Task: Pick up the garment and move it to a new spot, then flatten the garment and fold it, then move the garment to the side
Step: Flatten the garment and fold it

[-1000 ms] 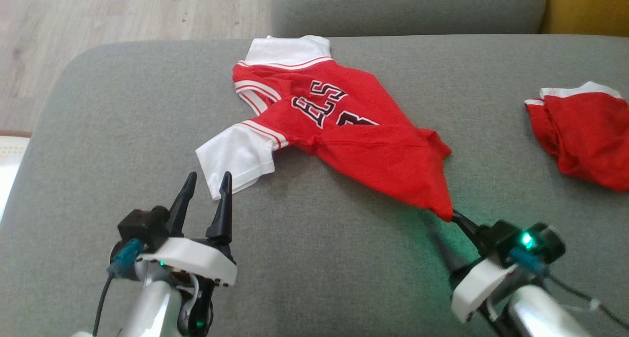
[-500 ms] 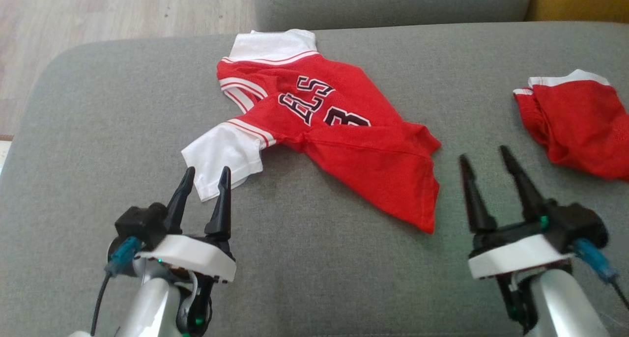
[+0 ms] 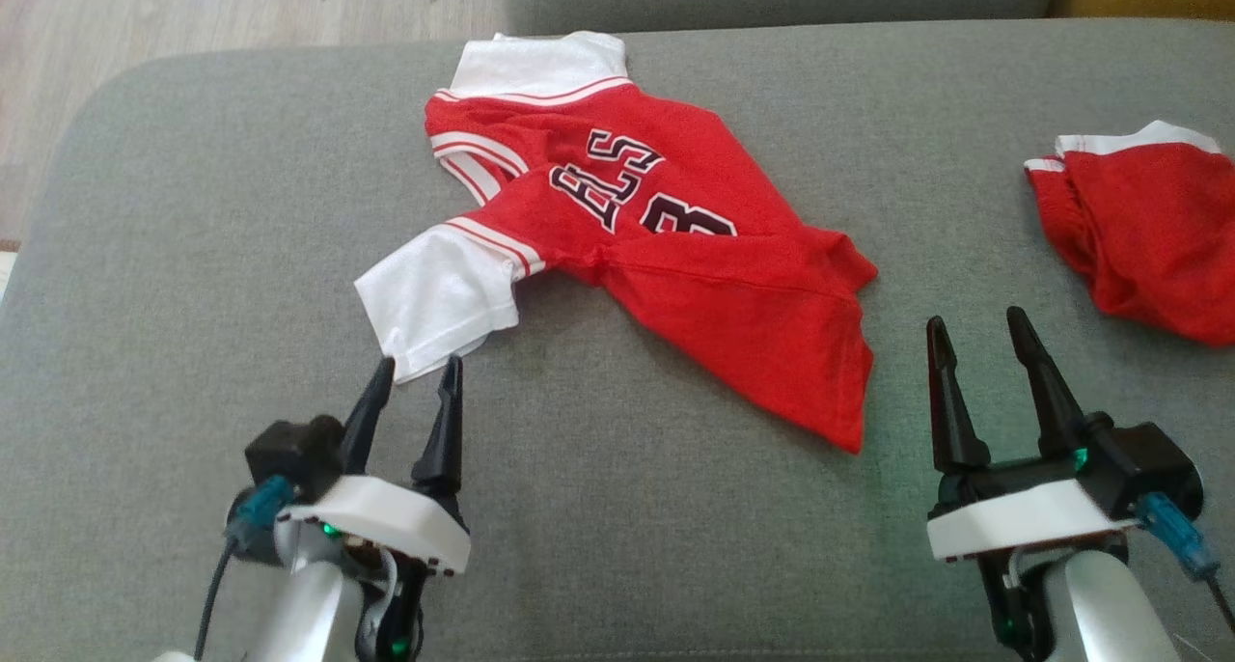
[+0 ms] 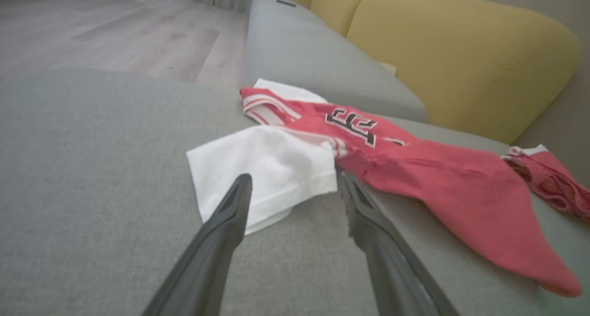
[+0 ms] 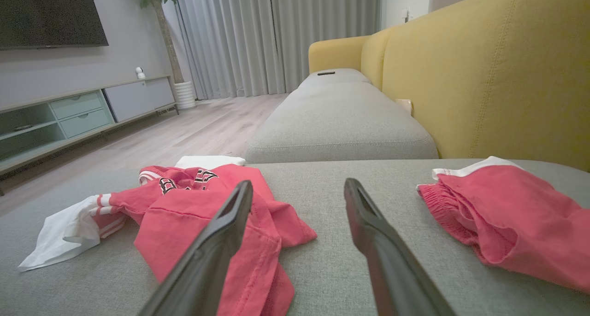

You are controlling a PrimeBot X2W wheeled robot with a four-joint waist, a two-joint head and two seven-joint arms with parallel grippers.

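Note:
The garment point(image 3: 675, 266) is a red jersey with white sleeves and dark lettering, lying rumpled and partly folded over itself on the grey sofa cushion point(image 3: 193, 257). It also appears in the left wrist view as the jersey point(image 4: 415, 168) and in the right wrist view as the jersey point(image 5: 193, 205). My left gripper point(image 3: 417, 370) stands open just short of the near white sleeve point(image 3: 434, 300), with nothing between its fingers. My right gripper point(image 3: 974, 321) is open and empty, to the right of the jersey's lower hem corner point(image 3: 849, 430), clear of the cloth.
A second red garment with a white band point(image 3: 1148, 228) lies crumpled at the cushion's right edge, also seen as red cloth point(image 5: 511, 214). A further grey cushion point(image 5: 341, 118) and the yellow sofa back point(image 5: 498, 76) lie beyond. Wooden floor point(image 3: 193, 15) is past the cushion's left edge.
My right gripper let go of the jersey's hem corner, opened and drew back to the right. The hem dropped flat onto the cushion. The head camera shifted a little.

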